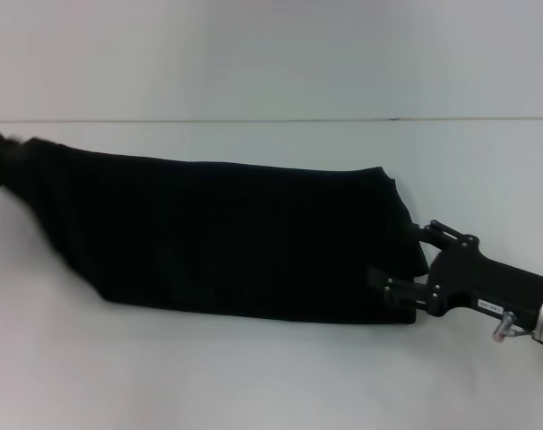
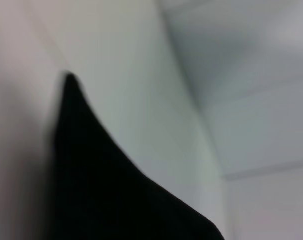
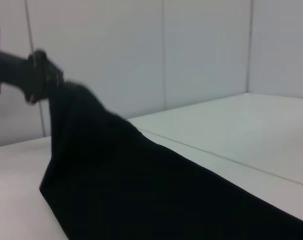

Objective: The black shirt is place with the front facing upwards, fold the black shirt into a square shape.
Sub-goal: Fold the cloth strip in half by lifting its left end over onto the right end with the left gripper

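— Black cloth was seen stretched across the white worktop (image 1: 271, 376) from left to right. How was the black shirt (image 1: 236, 237) laid?

— It was found drawn into a long band, its long axis running across the worktop from the robot's left side to its right, already narrowed lengthwise. No lettering was shown on the upper face. At the far left the band was lifted off the worktop, its corner raised toward the left gripper (image 3: 50, 82).

— Was that left gripper seen to be closed?

— It was made out only in the right wrist view, far off, where the cloth hung from its tip. It was judged to be clamped on the shirt's left end, since the corner was held up there. The fingers themselves were not resolved.

— And at the right end?

— The right gripper (image 1: 413, 260) was placed at the shirt's right edge, its arm reaching in from the right. The fingers were seen on either side of the hem. They were not pinched on the cloth but merely set around it.

— Which relation was the coming move thought to turn on?

— The band lay between the two grippers, one at each short end. To make a square, one end would probably have to be carried along the long axis over the other. Neither arm was nearer; each was already at its own end.
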{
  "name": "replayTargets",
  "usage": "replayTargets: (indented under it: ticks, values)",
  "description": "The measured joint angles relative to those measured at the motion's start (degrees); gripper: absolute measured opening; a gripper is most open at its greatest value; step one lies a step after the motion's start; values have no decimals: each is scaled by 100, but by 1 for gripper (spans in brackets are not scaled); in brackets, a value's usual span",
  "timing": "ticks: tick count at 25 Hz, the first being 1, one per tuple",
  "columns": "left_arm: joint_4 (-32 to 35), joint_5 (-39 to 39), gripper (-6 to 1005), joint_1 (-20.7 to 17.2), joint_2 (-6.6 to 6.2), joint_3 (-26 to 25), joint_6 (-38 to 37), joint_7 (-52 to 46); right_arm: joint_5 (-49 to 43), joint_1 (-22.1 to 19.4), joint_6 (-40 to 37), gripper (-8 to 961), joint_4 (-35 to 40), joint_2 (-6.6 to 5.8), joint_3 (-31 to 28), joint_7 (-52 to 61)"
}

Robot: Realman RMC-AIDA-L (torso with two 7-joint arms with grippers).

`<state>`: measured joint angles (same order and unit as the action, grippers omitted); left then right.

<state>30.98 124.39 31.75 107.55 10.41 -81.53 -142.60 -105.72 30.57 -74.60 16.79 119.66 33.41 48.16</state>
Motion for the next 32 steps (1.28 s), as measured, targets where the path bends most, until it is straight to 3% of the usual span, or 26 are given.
replayTargets:
  ticks: [3,9,12,17,19,23,32]
  values:
    - [-10,-104,30,456,148,31,-168,70,-1,-120,3,946,0,-6,-121,-2]
    - [-429,-121,30,1744,576,346,-38,472,-1,-354,-26,946,0,-58,-382,-4]
    - [-607,-124,30,2299,885,756,156,611,-1,-439,-48,946,0,-84,-424,-1]
    - [-652,-131,30,2521,1537,1500,519,743,-1,-522,-35,946,-1,-91,-530,7]
    - [-969,-179,30,2467,1657,1689,671,914,-1,-532,7,946,-1,-78,-569,8]
    - [-1758,-325,30,2297,1644,1713,767,1353,-1,-497,120,946,-11,-26,-757,9]
    - [-1748,-465,31,1934,1637,1715,512,1557,6,84,727,946,-221,36,-932,9]
